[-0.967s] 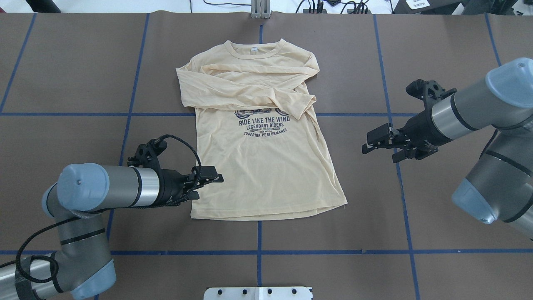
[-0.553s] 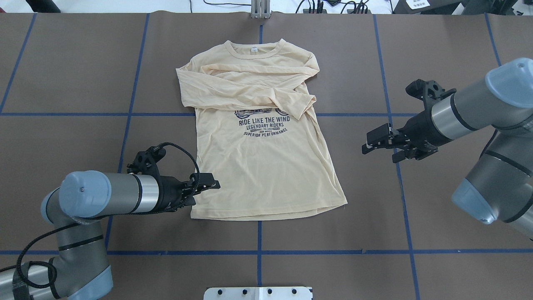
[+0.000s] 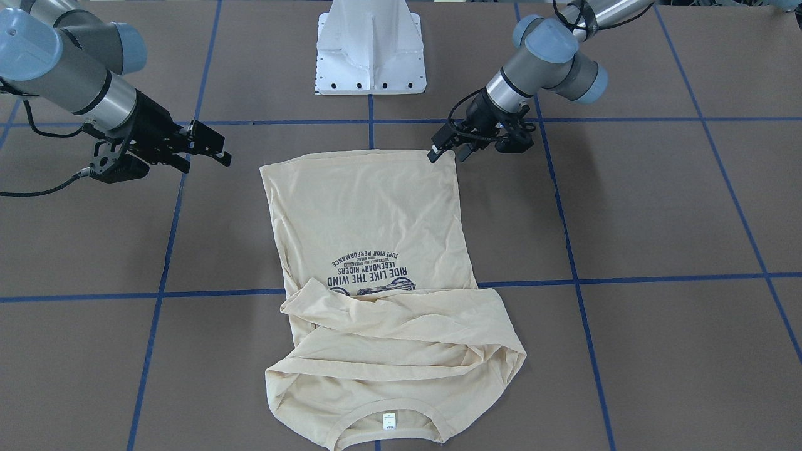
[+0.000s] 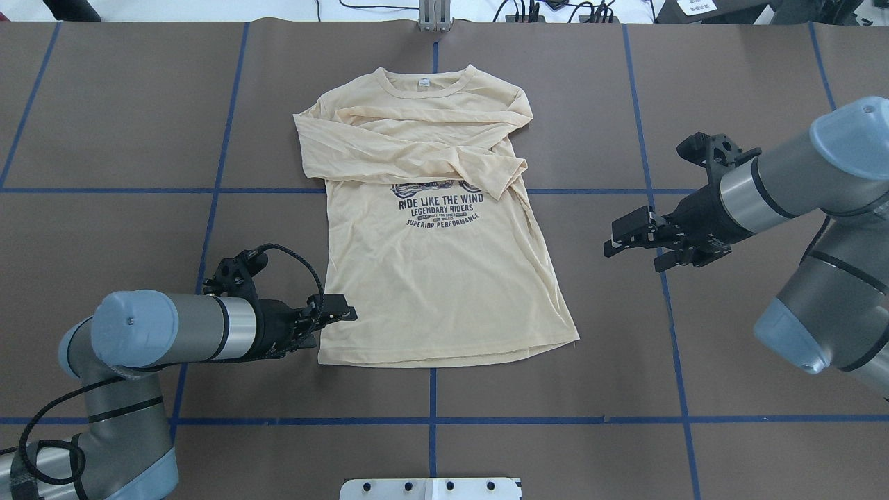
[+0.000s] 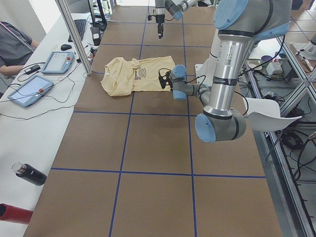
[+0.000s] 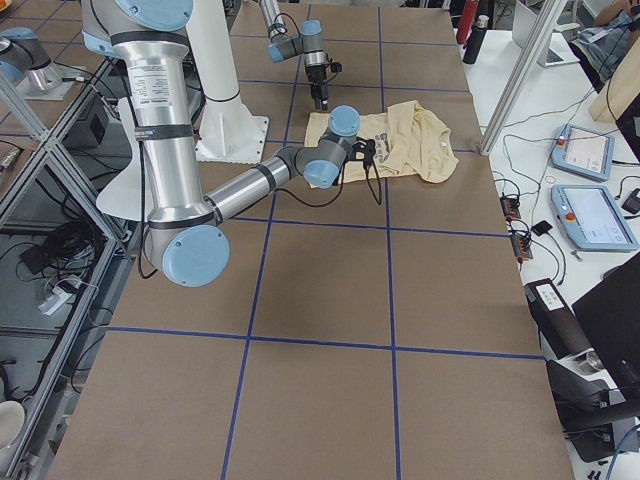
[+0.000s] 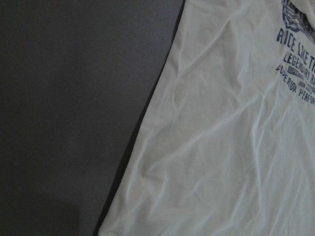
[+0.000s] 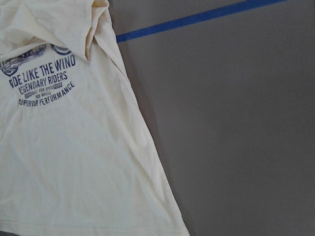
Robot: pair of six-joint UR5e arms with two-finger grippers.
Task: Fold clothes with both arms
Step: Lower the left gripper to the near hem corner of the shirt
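T-shirt (image 4: 444, 278) print: RIDE LIKE THE WIND, LEGENDARY RIDERS, SUPERIOR PERFORMANCE.

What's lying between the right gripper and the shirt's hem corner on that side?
Nothing visible. Only bare table separates the right gripper, which hangs open, from the shirt and its hem corner on that side.

Print (image 4: 439, 208) — top hidden under crossed sleeves (image 4: 417, 149); small middle lines unreadable. Label (image 3: 389, 421) text too small. Left gripper (image 4: 335, 323) at shirt's (image 4: 444, 292) 7 o'clock corner — contact with cloth cannot be told.
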